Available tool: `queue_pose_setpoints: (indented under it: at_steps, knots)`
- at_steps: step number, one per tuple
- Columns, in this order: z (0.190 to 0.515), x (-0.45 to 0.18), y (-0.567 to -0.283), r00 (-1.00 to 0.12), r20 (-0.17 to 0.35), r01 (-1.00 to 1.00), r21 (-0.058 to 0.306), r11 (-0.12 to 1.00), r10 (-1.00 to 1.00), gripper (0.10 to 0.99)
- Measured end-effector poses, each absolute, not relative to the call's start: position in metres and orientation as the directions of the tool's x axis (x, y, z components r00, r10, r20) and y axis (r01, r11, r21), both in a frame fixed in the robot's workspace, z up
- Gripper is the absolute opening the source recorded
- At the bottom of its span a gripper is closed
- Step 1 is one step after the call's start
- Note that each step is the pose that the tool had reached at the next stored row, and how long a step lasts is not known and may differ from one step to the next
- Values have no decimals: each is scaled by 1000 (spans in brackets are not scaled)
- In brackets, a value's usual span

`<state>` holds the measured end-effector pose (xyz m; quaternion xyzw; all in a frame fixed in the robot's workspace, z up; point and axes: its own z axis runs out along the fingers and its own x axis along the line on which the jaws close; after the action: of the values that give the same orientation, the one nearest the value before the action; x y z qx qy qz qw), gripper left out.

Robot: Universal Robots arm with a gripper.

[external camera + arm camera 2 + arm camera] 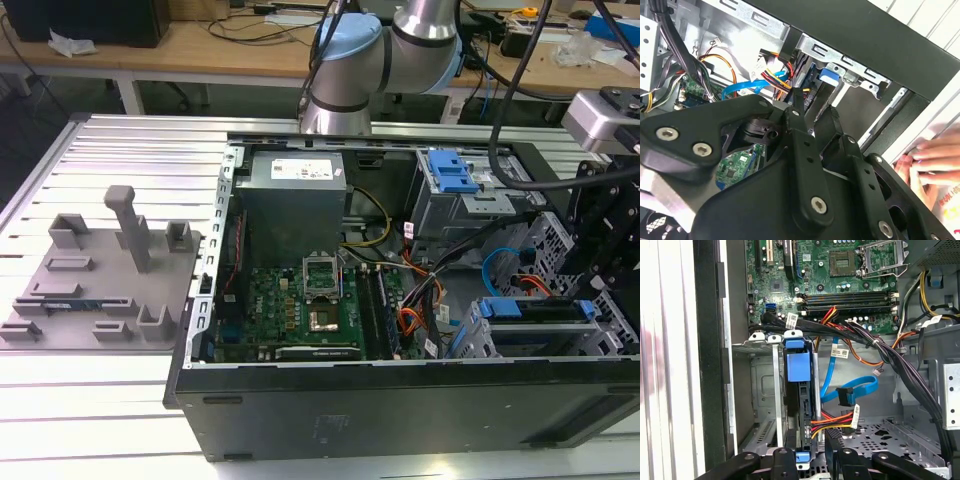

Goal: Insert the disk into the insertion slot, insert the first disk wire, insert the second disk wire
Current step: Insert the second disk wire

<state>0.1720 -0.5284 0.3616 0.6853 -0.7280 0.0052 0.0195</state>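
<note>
The disk [799,405], in its bright blue carrier, stands edge-on inside the insertion slot [762,390], a grey perforated cage. In the exterior view the disk [535,310] sits in that cage [478,348] at the case's front right. My gripper [815,106] hovers just over the disk's end, its black fingers apart and nothing gripped between them. A loose blue data wire [852,389] with a black plug and a red-yellow-black power wire [832,420] lie beside the disk, unplugged.
A taller grey cage with a blue latch [450,175] stands behind. The motherboard [305,310] and black cable bundles [880,352] crowd the case. A person's hand [927,167] rests outside the case wall. A grey fixture plate [100,280] lies at the exterior view's left.
</note>
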Motion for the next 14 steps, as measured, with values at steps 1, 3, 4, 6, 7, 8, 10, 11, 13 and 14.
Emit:
queue_pose_setpoints:
  at_steps: [1,3,4,6,7,8,10,11,13,14]
  knots:
    - [362,172,-528,-60,36,-998,19,61,-998,361]
    - [362,172,-528,-60,35,-998,19,61,-998,361]
    - [362,172,-528,-60,35,-998,19,60,-998,361]
    - [362,172,-522,-60,38,-998,19,61,-997,361]
    - [362,172,-515,-60,56,-998,18,61,-997,361]
    - [362,172,-511,-60,68,-998,17,61,-996,361]
    - [362,172,-502,-60,114,-998,14,62,-992,361]
    - [362,171,-498,-60,147,-998,12,63,-987,361]
    - [362,164,-495,-59,173,-998,9,62,-983,361]
    - [362,161,-492,-61,173,-998,2,62,-983,361]
